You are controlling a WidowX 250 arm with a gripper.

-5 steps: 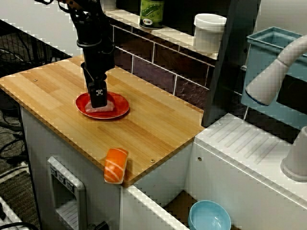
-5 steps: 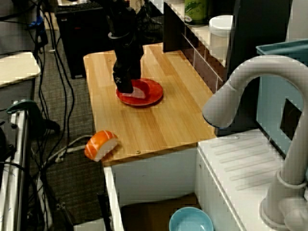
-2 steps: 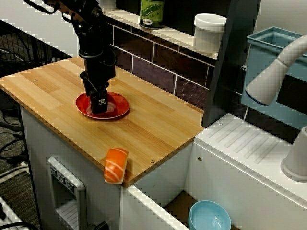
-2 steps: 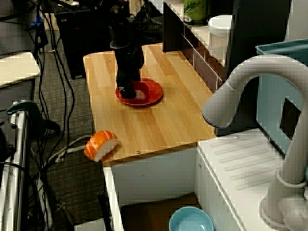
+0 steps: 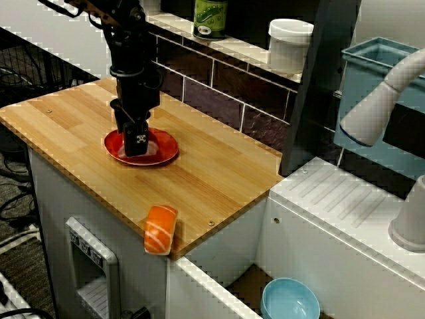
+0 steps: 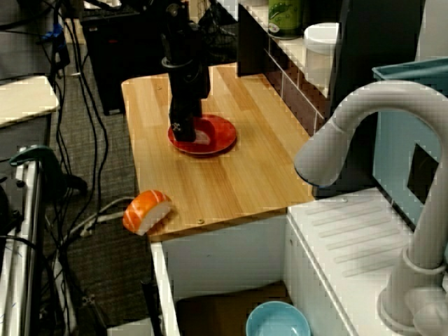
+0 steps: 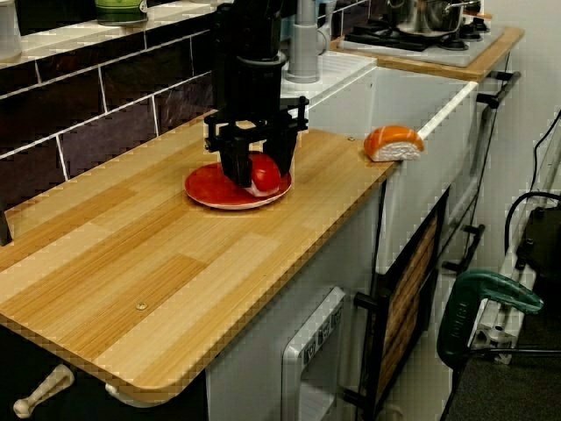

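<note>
Jaws parted, the gripper (image 7: 260, 172) straddles a red-topped sushi piece (image 7: 266, 174) resting unlifted on the red plate (image 7: 209, 188), with a salmon piece (image 5: 161, 228) at the plate's 5 o'clock, seen from above.

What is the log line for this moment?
tool | low over red plate | astride tuna sushi | grip unclear | salmon sushi at edge of counter

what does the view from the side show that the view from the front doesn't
Only the view from the side: a pot on a stove, a green tool. Only the view from the front: a blue bowl low down, a blue bin. Both: the gripper over the red plate, a red and white piece at the gripper and the salmon sushi at the edge of the counter.
</note>
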